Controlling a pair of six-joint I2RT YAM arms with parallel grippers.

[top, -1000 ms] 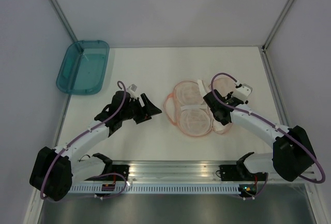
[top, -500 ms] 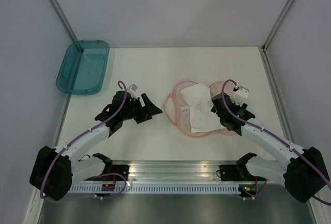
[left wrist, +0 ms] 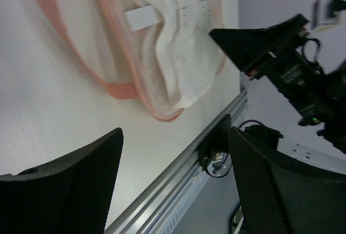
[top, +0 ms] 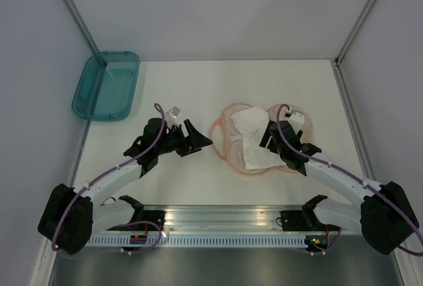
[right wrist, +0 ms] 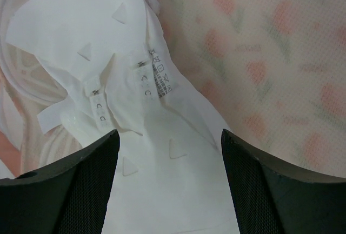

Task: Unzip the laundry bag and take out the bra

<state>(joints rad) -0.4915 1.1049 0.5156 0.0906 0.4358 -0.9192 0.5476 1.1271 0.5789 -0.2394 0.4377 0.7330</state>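
Laundry bag (top: 231, 122) lies spread flat on the white table (top: 198, 88), right of centre, its pink edge (left wrist: 116, 89) parted and curling around a pale inner side. The bra (top: 251, 127), white and crumpled, rests on top of the opened pouch, partly over its near lobe, with its small care label (right wrist: 157, 80) facing up. In the right wrist view the pouch's printed cream-peach fabric (right wrist: 270, 55) fills the upper right, touching the bra's edge. The right gripper (top: 269, 135) hangs over the right edge of the bra with its jaws spread wide and nothing pinched between them; the black fingers (right wrist: 65, 191) frame the white cloth from either side, though whether their tips touch it is hard to tell from these angles. The left gripper (top: 197, 137) sits just left of the pouch, apart from it, jaws likewise released and empty, its fingers (left wrist: 65, 180) pointing toward the pouch and well above the table. A teal tray (top: 106, 86) stands at the far left edge, well apart from both arms. An aluminium rail (left wrist: 178, 180) runs along the near edge.
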